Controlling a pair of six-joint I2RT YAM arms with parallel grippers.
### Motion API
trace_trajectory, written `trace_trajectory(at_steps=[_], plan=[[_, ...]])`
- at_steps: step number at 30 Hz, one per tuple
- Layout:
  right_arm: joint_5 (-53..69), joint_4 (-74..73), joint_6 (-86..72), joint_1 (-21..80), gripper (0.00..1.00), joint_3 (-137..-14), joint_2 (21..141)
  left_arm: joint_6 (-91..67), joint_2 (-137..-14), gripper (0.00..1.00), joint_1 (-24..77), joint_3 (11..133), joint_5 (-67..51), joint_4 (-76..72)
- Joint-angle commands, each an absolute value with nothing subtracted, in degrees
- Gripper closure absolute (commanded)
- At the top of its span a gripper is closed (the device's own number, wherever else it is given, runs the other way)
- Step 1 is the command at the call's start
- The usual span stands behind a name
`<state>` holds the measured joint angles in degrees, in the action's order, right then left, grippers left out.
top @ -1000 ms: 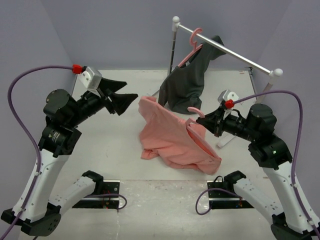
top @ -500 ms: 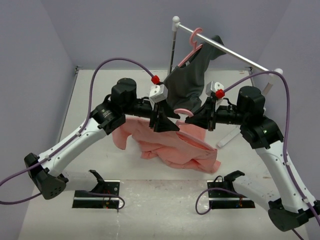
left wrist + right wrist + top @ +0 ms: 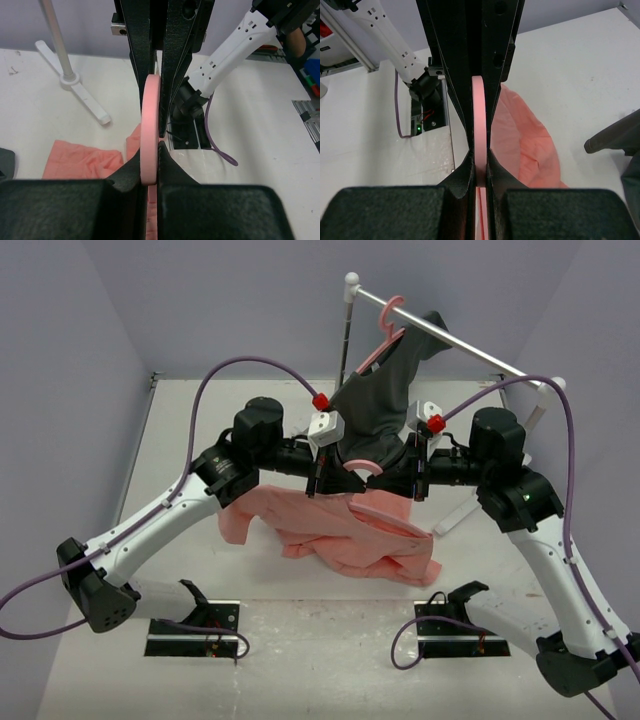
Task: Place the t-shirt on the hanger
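Observation:
The pink hanger [image 3: 362, 465] hangs in mid-air over the table's centre, gripped from both sides at its hook. My left gripper [image 3: 337, 481] is shut on it from the left and my right gripper [image 3: 393, 478] from the right, fingertips nearly meeting. The left wrist view shows the hanger [image 3: 150, 125] edge-on, pinched in my left gripper [image 3: 154, 167]. The right wrist view shows the hanger [image 3: 478, 125] clamped the same way in my right gripper [image 3: 480, 172]. The salmon t-shirt [image 3: 340, 530] droops from the hanger onto the table, crumpled; how it sits on the hanger's shoulders is hidden.
A clothes rack [image 3: 455, 342] stands at the back right. On it hangs a dark grey garment [image 3: 375, 405] on a second pink hanger [image 3: 390, 312], just behind both grippers. The rack's white foot [image 3: 82, 95] rests on the table.
My left arm swung in from the far left to the centre and shut on the hanger's hook. My right arm carried the hanger slightly left, and the t-shirt's left side spread.

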<state>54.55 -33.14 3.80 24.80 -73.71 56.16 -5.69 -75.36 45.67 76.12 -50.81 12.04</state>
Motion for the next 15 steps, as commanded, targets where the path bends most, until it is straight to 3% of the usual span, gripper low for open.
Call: trace_trajectory(at_steps=[1, 5, 8, 10, 11, 13, 15], plan=[[54.1, -28.0, 1.5, 24.8, 1.0, -77.3, 55.2, -3.4, -77.3, 1.0, 46.5, 76.0, -52.4, 14.0], [52.9, -27.4, 1.2, 24.7, 0.98, -75.4, 54.3, -3.8, -75.8, 1.0, 46.5, 75.8, -50.0, 13.4], [49.8, -26.3, -0.3, 24.7, 0.54, -73.4, 53.3, -4.8, -74.0, 1.0, 46.5, 75.7, -45.8, 12.0], [42.5, -27.0, -3.1, 24.7, 0.1, -72.5, 52.1, -6.5, -73.2, 1.0, 46.5, 76.5, -40.3, 12.2], [35.8, -28.2, -4.8, 24.6, 0.01, -72.5, 51.2, -7.3, -73.2, 1.0, 46.4, 77.4, -36.7, 13.5], [14.0, -31.8, -9.8, 24.3, 0.01, -71.9, 48.5, -8.2, -73.8, 1.0, 46.4, 79.4, -30.6, 16.7], [3.8, -34.1, -14.1, 24.2, 0.01, -70.2, 46.1, -8.4, -73.5, 1.0, 46.4, 80.0, -29.6, 17.0]])
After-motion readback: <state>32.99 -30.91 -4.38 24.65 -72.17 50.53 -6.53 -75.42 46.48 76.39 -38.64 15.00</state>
